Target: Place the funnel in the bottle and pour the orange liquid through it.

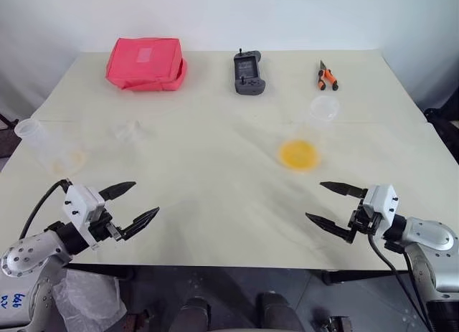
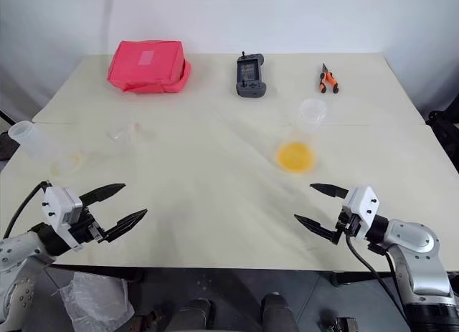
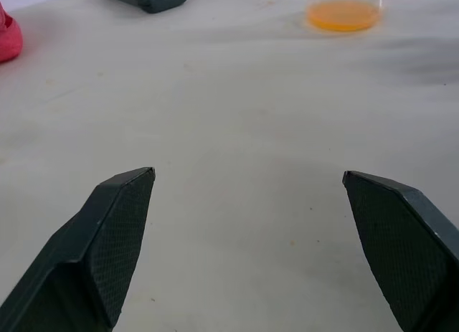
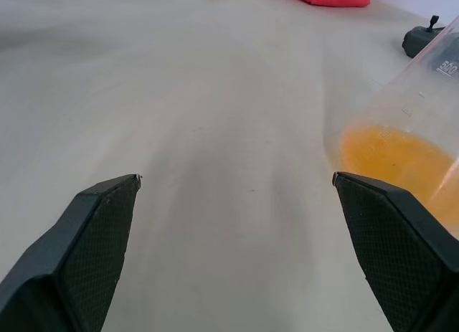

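**Operator:** Report what lies nearest.

**Robot:** My two pincers. Left pincer and right pincer both hang above the near edge of the tabletop, jaws spread wide, grasping nothing.

**Operator:** Locate the task items.

**Robot:** The funnel lies on my left side, mid-tabletop, small and clear. The bottle is just left of it, near the left edge, leaning away from upright as seen from the head. The cup holding the orange liquid stands on my right, ahead of the right pincer, well apart from the bottle.

**Operator:** Handling properties?

**Robot:** My judgement: the funnel is very light, stiff, thin plastic and slippery. Take it across the cone rim with the left pincer; a gentle close should do. The bottle looks almost empty, so it will tip or slide easily; steady it while seating the spout. The cup carries only a shallow fill, so it is light, but its smooth wall may flex. Grip it mid-wall, above the liquid, and tilt slowly.

**Operator:** Risks?

**Robot:** The funnel squirting out from between the fingers; spillage.
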